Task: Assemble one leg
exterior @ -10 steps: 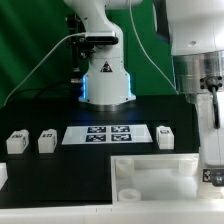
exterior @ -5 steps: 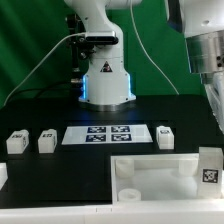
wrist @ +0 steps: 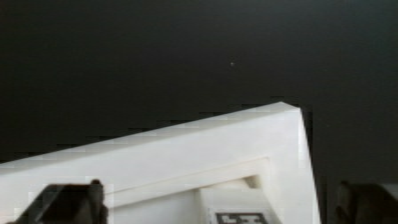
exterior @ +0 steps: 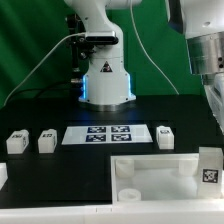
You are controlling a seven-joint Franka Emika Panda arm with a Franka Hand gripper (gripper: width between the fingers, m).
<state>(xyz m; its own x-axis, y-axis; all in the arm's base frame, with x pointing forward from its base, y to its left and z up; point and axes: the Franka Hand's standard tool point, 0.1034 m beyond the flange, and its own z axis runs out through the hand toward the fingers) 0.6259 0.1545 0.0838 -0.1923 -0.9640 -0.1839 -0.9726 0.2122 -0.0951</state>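
Tray (exterior: 150,172) sits nearest the camera in the exterior view: large white square part on the black table (exterior: 60,185), one round corner hole showing at its near corner on the exterior view's left. On its near-right corner stands a leg (exterior: 209,166), upright white block, tag facing the camera, touching the tray (can't tell if it's seated in a hole or just resting on top).

Wrist view shows the same corner: tray (wrist: 178,150) edge running diagonally, top of the tagged leg (wrist: 242,216) at the frame edge between the two dark fingertips (wrist: 68,205). Gripper (wrist: 217,207) straddles that leg with gaps on both sides, so spread wide, holding nothing as far as I can tell.

Exterior view: arm body (exterior: 205,40) hangs at upper right, above the leg; fingers not clear there.

Mid-table row, left to right in the exterior view: second leg (exterior: 16,142), third leg (exterior: 46,142), the marker board (exterior: 106,133) lying flat, fourth leg (exterior: 165,136) just beside the board's right end. All three legs apart from one another, tags visible.

Behind: white robot base (exterior: 106,80) with blue glow, cables, green backdrop.
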